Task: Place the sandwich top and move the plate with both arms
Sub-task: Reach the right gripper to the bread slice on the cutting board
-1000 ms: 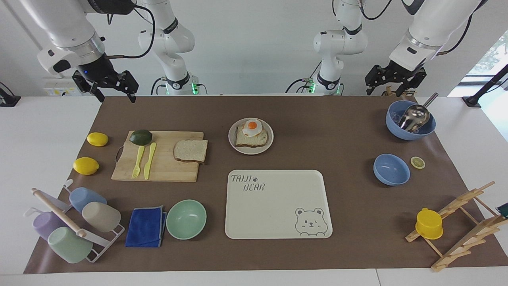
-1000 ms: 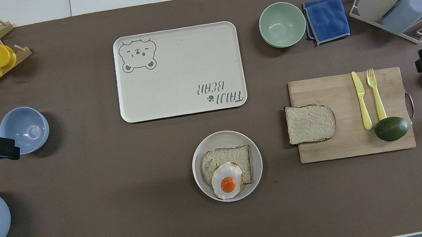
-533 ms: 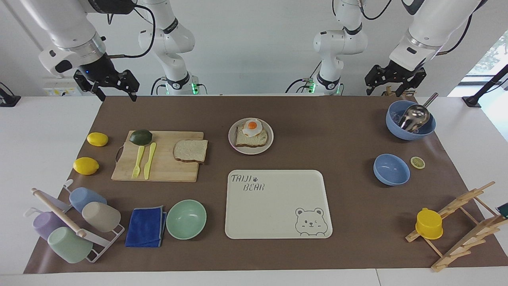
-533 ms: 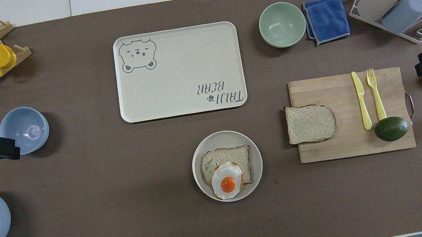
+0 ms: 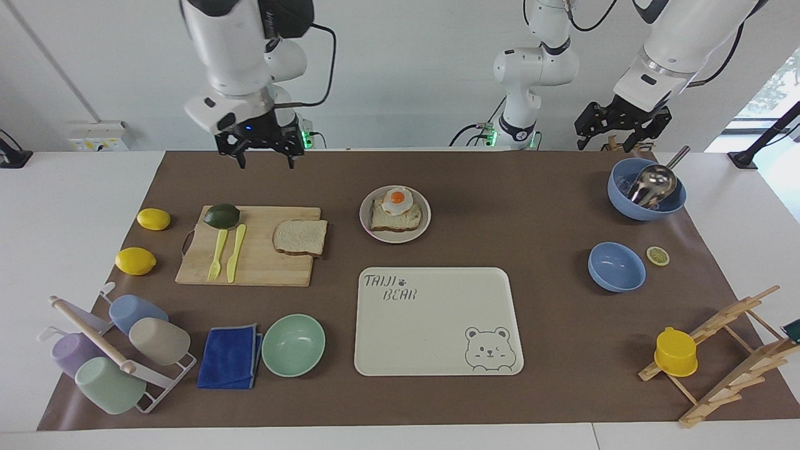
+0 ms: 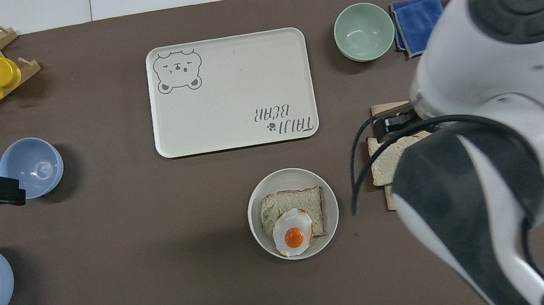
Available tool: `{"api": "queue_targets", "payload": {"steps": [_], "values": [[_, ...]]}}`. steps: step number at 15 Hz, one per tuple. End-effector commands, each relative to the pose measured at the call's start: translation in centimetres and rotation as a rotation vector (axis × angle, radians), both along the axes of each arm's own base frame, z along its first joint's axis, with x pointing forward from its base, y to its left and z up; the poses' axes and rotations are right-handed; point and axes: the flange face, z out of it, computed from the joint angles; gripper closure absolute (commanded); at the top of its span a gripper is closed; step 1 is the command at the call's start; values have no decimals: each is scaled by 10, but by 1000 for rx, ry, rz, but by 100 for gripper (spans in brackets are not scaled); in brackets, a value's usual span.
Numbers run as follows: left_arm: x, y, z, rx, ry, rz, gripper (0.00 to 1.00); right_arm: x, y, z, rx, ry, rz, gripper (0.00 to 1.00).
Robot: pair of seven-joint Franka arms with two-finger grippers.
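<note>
Bread first: the sandwich top (image 5: 300,237) is lying flat on the wooden cutting board (image 5: 262,262), at the board's end closest to the plate (image 5: 395,214), with nothing touching it. The plate sits on the brown mat toward the middle of the desk (image 5: 75,206), nearer the robots than the bear tray (image 5: 437,322), and it carries a paler slice with a fried egg (image 5: 397,199) on top.

The right hand (image 5: 265,154) is up in the air with its fingers spread open and nothing in them, hanging over the cutting board, above the bread. In the overhead view that arm's big white body covers most of the board, so only a corner of the bread peeks out there.

The left hand (image 5: 622,128) is open and empty too, waiting high up near the small empty blue bowl, at its own end of the desk.

An avocado (image 5: 221,215), a yellow-green fork and knife share the board with the bread.
</note>
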Motion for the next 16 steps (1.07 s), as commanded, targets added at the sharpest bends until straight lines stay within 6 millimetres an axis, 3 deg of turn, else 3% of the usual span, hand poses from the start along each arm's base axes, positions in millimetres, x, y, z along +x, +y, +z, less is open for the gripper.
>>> {"api": "queue_targets", "payload": {"steps": [1,4,6,8,10,13,16], "values": [[-4,2,5,-7,-15,11,0,24,22,-64,-53,-5,-74,0],[-6,-1,6,-7,-15,4,0,38,40,-123,-70,8,-98,0],[-6,-3,6,-8,-16,1,0,36,44,-156,-99,25,-121,0],[-6,-4,7,-8,-18,-1,0,32,39,-169,-133,43,-111,0],[-7,-4,7,-8,-18,-3,0,18,33,-195,-179,60,-80,0],[-7,-4,7,-8,-18,-3,0,2,27,-213,-182,67,-56,12],[-7,-4,7,-8,-18,-1,0,-10,21,-228,-175,71,-45,15]]}}
